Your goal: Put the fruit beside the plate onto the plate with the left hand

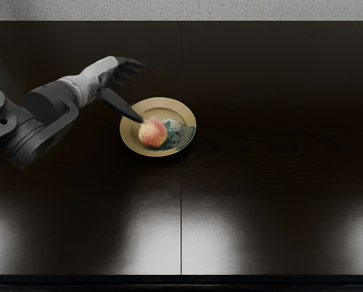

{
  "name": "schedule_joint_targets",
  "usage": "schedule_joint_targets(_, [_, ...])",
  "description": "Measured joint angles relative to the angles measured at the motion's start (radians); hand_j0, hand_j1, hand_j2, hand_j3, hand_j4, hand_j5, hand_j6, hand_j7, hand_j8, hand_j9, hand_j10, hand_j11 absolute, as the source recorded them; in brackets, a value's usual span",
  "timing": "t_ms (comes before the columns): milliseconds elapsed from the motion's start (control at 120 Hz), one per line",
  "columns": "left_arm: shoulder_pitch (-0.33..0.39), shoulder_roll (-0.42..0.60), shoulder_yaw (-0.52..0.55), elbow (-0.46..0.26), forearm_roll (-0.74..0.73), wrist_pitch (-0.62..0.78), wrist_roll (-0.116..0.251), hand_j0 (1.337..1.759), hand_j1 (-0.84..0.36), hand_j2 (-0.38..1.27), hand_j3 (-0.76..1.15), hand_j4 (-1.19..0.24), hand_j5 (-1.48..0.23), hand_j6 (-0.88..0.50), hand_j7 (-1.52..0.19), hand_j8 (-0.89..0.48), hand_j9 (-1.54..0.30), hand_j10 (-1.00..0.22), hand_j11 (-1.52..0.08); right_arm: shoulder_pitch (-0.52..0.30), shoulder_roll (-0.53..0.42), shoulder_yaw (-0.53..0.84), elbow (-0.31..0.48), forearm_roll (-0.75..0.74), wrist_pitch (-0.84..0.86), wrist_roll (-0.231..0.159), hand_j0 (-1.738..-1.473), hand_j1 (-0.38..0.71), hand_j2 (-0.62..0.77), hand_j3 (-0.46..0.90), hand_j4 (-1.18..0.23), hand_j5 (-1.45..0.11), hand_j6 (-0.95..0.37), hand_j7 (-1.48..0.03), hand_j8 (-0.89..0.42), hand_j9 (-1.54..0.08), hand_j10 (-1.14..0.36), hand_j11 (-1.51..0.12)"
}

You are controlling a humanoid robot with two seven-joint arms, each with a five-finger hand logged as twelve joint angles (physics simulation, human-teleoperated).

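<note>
Head view: I find the apple [152,132] resting on the left part of the gold-rimmed plate [184,118], which stands just left of the table's [278,182] centre seam, nearer the far edge. The left hand [111,73] hangs beyond the plate toward the far-left corner, fingers loosely spread and gripping nothing, its dark thumb [120,104] slanting down to the plate's left rim just beside the apple. I judge the placing done; what remains is drawing clear, away from the apple.

Simulated tabletop scene, dark glossy table [272,182], gold plate [164,103], speckled grey surface [230,9] beyond
</note>
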Motion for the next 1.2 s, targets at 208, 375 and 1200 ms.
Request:
schedule_joint_targets(208, [0.179, 0.212, -0.286, 0.012, -0.45, -0.404, 0.0, 1.658, 0.09, 0.05, 0.0, -0.22, -0.29, -0.22, -0.29, -0.22, -0.29, -0.22, -0.29, 0.002, 0.001, 0.0, 0.0, 0.0, 0.0, 0.0, -1.658, -0.35, 0.0, 0.0, 0.0, 0.0, 0.0, 0.0, 0.0, 0.0, 0.0, 0.0])
schedule_joint_targets(375, [0.224, 0.398, -0.376, 0.032, -0.874, -0.771, 0.0, 1.658, 0.2, 0.03, 0.0, -0.13, -0.17, -0.13, -0.17, -0.13, -0.17, -0.13, -0.17, 0.002, 0.001, 0.0, 0.0, 0.0, 0.0, 0.0, -1.658, -0.35, 0.0, 0.0, 0.0, 0.0, 0.0, 0.0, 0.0, 0.0, 0.0, 0.0])
schedule_joint_targets(1200, [0.301, 0.479, -0.392, 0.166, -1.034, -1.02, 0.0, 1.658, 0.32, 0.0, 0.0, -0.02, -0.03, -0.02, -0.03, -0.02, -0.03, -0.02, -0.03, -0.001, 0.001, -0.003, 0.0, -0.002, -0.001, 0.0, -1.658, -0.35, 0.0, 0.0, 0.0, 0.0, 0.0, 0.0, 0.0, 0.0, 0.0, 0.0])
